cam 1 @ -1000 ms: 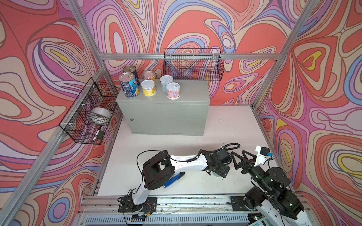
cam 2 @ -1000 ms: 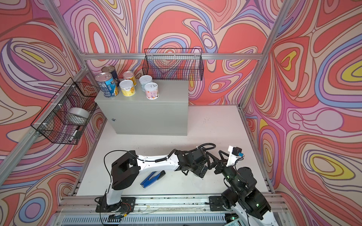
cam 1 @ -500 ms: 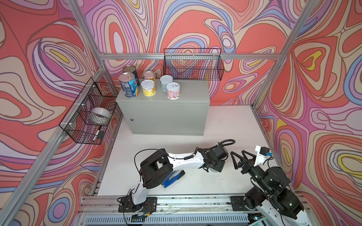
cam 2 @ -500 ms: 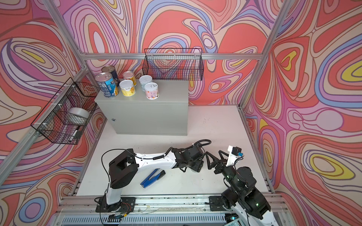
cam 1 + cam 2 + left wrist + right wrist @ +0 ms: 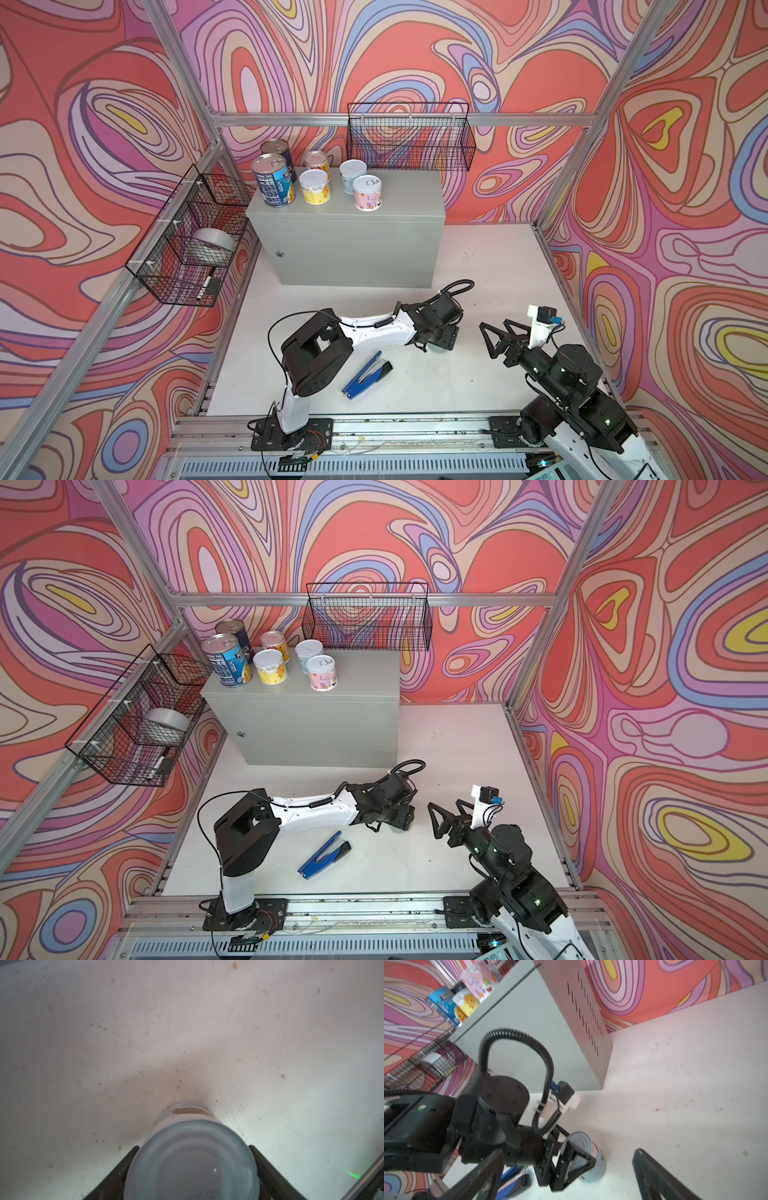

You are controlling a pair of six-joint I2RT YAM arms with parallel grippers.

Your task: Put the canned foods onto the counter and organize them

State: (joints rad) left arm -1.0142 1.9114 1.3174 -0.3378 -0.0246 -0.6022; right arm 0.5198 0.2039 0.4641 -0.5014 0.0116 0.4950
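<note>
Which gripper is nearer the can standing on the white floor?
Left. The left gripper is clamped around the can; the right gripper hangs open beside it, apart.

Blue stapler (image 5: pixel 366 375) on white table (image 5: pixel 478 257); tape roll (image 5: pixel 214 245) in side wire basket (image 5: pixel 178 286)

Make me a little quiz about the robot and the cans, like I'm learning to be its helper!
1. True or false: the right gripper holds a can.
2. How many cans stand on the grey cabinet?
3. What does the left gripper squeeze? A a spoon, B a white-lidded can on the table, C a cup.
Key: 1 false, it is open and empty. 2 six. 3 B.
</note>
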